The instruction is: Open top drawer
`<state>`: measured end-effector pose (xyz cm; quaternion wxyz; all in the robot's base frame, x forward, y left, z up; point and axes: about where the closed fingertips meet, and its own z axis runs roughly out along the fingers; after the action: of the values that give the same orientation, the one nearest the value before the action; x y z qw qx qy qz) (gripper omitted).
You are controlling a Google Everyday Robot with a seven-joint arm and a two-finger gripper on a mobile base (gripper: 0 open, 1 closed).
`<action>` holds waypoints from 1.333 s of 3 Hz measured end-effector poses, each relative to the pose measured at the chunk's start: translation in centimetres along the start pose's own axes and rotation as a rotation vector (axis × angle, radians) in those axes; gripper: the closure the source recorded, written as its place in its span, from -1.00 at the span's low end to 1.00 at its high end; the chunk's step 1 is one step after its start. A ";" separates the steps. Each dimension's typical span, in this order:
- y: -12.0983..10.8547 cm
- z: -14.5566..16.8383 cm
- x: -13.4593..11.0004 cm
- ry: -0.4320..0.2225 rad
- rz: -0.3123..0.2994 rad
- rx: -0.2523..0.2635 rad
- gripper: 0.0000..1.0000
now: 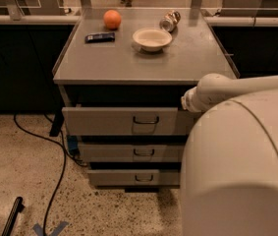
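Observation:
The top drawer [114, 121] is the widest grey drawer of the cabinet, with a small dark wire handle [146, 120] at its centre. Its front stands a little further out than the two narrower drawers below, and a dark gap shows above it. My white arm [212, 90] reaches in from the right and ends at the drawer's right end. My gripper is visible at the arm's end, shut.
On the cabinet top [128, 63] lie an orange [112, 19], a dark flat bar [99, 37], a white bowl [152, 38] and a tipped can [170, 20]. A black cable [55, 156] runs over the speckled floor at left. Dark counters stand on both sides.

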<state>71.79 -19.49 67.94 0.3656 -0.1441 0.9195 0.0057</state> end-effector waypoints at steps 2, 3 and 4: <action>0.7 -2.5 3.7 0.052 0.034 -0.057 1.00; 0.7 -2.5 3.7 0.052 0.034 -0.057 1.00; 1.2 -1.6 5.9 0.099 0.061 -0.089 1.00</action>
<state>66.31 -20.07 65.04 0.3126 -0.1325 0.9392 0.0505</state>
